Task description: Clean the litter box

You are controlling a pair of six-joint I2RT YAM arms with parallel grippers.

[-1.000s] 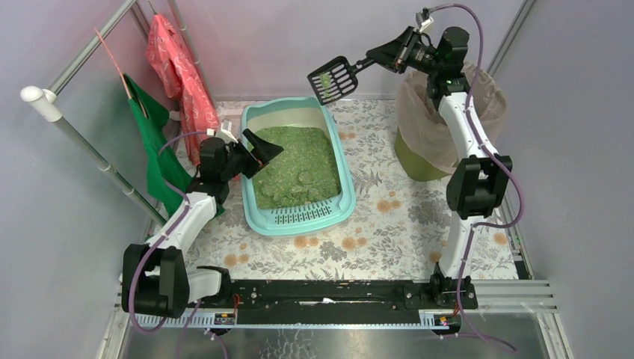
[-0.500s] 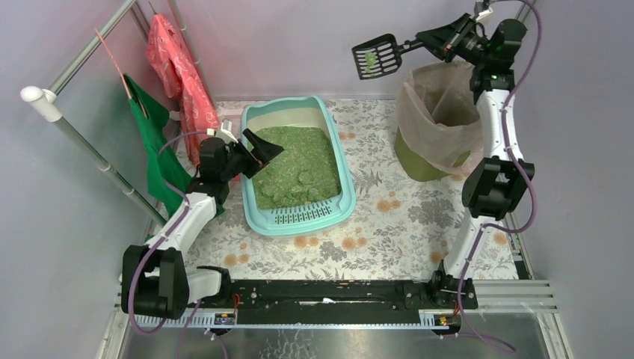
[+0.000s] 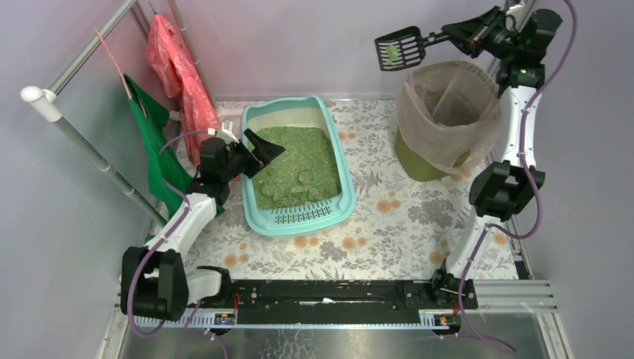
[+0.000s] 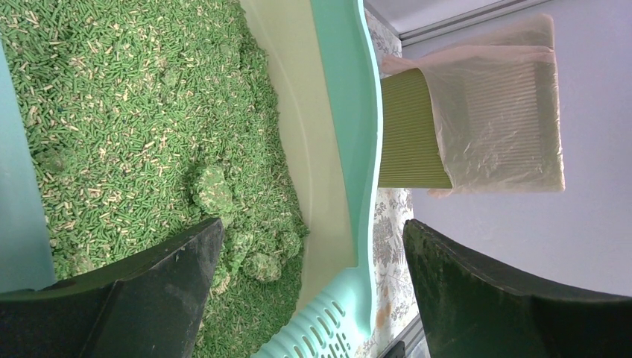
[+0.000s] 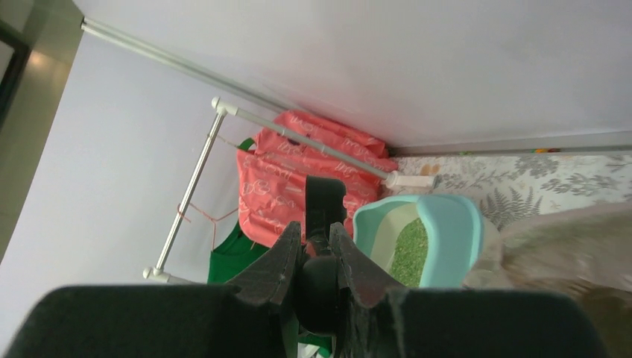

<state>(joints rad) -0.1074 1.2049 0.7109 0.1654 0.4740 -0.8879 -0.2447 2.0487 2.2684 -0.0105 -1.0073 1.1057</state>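
The pale turquoise litter box (image 3: 340,161) sits mid-table with green granules (image 3: 295,166) and a few clumps (image 4: 212,190) inside; its slotted step (image 3: 303,216) faces the arms. It also shows in the left wrist view (image 4: 344,112) and the right wrist view (image 5: 451,231). My left gripper (image 3: 262,146) is open and empty, hovering over the box's left rim. My right gripper (image 3: 454,31) is raised high at the back right, shut on the handle of a black slotted scoop (image 3: 399,48) that carries a green clump, just left of the bin's mouth.
A round olive bin (image 3: 447,112) lined with a beige bag stands at the back right, under the right arm. Red (image 3: 179,75) and green (image 3: 153,142) cloths hang from a metal rack (image 3: 78,138) on the left. A floral mat (image 3: 389,217) covers the table.
My right arm has lifted the scoop with its clump up and to the right, from above the box's far end to beside the bin's mouth. The left arm has not moved.
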